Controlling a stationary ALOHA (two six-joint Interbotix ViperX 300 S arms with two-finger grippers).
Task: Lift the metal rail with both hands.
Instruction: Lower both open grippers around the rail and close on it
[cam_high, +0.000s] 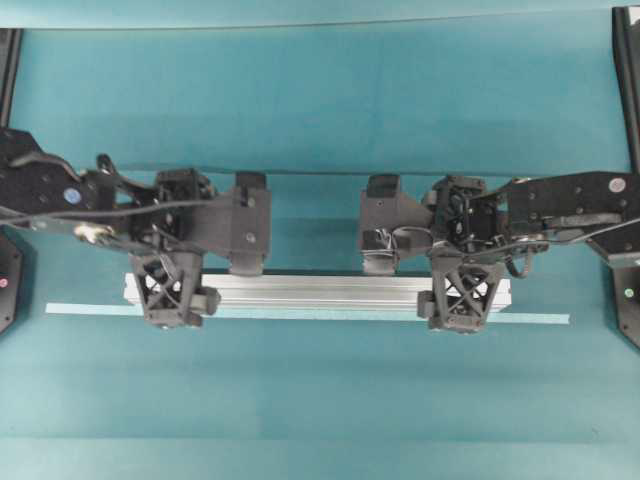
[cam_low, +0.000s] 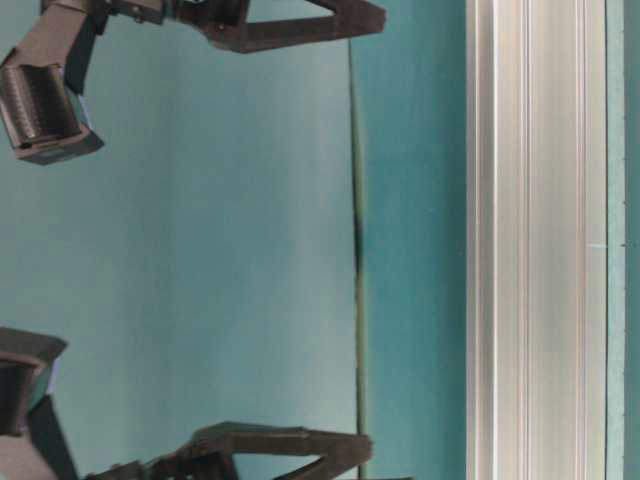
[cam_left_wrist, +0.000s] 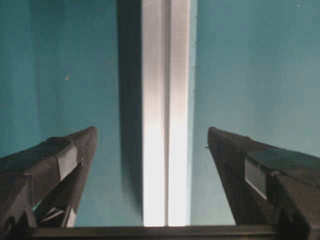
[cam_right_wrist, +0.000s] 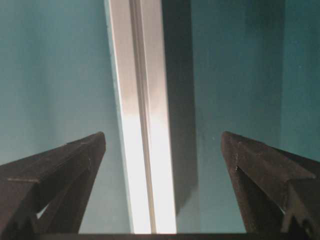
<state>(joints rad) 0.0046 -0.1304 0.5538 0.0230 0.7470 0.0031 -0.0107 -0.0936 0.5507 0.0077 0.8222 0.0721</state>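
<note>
The rail (cam_high: 315, 291) lies flat on the teal bench (cam_high: 320, 110), running left to right across the middle of the overhead view. Along its near edge lies a thinner, longer pale teal strip (cam_high: 540, 318), which sticks out past both ends of the rail.

The left hand (cam_high: 175, 290) sits over the rail's left end, and the right hand (cam_high: 463, 297) over its right end. Both point down at the bench.

In the left wrist view the left hand's fingers (cam_left_wrist: 55, 165) stand wide, one on each side of the rail (cam_left_wrist: 165, 125), with bare bench showing between each finger and the metal. Neither finger touches it.

The right wrist view shows the same: the right hand's fingers (cam_right_wrist: 60, 170) are spread wide, the rail (cam_right_wrist: 142, 135) runs between them, and teal gaps lie on both sides.

The table-level view shows the rail (cam_low: 535, 240) resting on the bench, its lengthwise grooves plain, with dark finger tips apart from it.
</note>
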